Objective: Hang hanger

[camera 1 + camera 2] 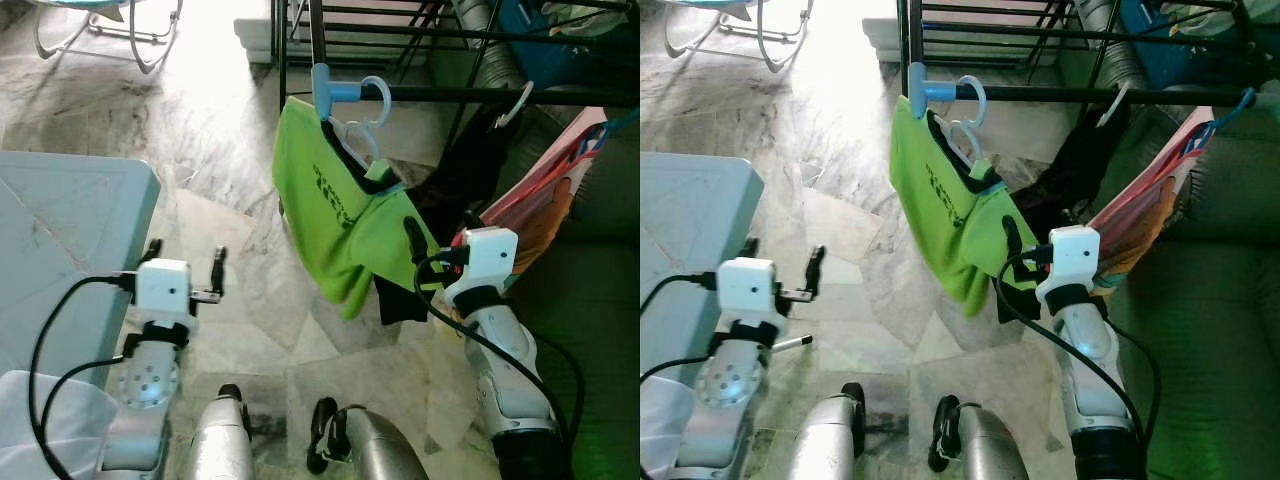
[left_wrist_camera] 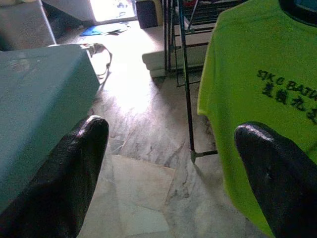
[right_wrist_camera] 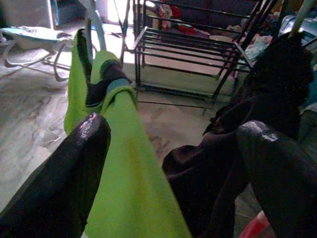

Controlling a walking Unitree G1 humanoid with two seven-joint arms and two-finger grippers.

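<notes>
- A green shirt hangs on a hanger whose light blue hook rests over the black rail of a clothes rack, near the rail's left end.
- The right gripper is raised just beside the shirt's lower shoulder; its two black fingers stand wide apart, with the green cloth running between them and nothing clamped.
- A black garment hangs just to the right of the green shirt, and a pink and orange garment hangs further right on a blue hanger.
- The left gripper is held low over the marble floor, well apart from the rack; its fingers are spread open and hold nothing.
- A pale blue table stands beside the left arm, and a white cloth lies by that arm's base.
- Black lettering shows on the shirt's front in the left wrist view.
- A second rack of black bars stands on the floor behind the clothes.
</notes>
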